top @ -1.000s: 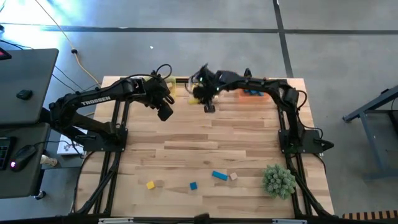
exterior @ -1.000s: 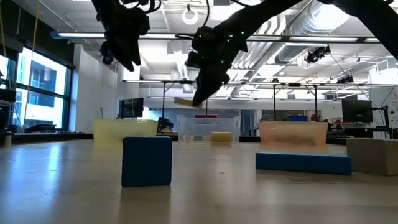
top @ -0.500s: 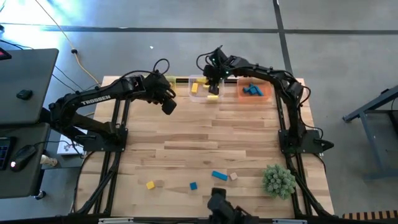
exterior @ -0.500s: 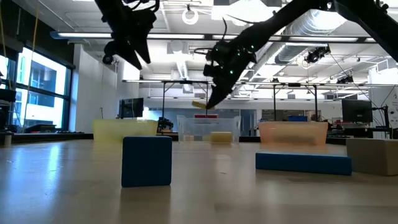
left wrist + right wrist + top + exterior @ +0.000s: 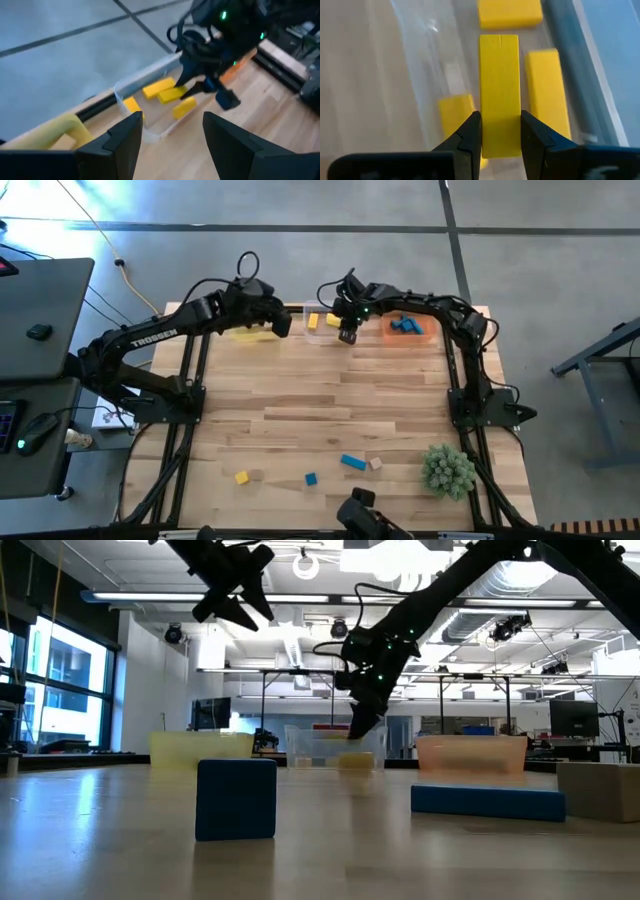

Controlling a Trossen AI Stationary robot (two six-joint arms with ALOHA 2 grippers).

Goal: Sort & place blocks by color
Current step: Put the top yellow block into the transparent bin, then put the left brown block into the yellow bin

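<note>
From above, the right gripper (image 5: 347, 332) hangs over the clear plastic tub (image 5: 311, 333) at the table's far edge, while the left gripper (image 5: 282, 327) waits beside it, fingers spread and empty. Across the tabletop, loose blocks sit near, including a blue wooden cube (image 5: 236, 799). At the right wrist, the fingers pinch a long yellow wooden bar (image 5: 499, 92) across its narrow sides; it looks light, rigid and smooth, best held mid-length.
</note>
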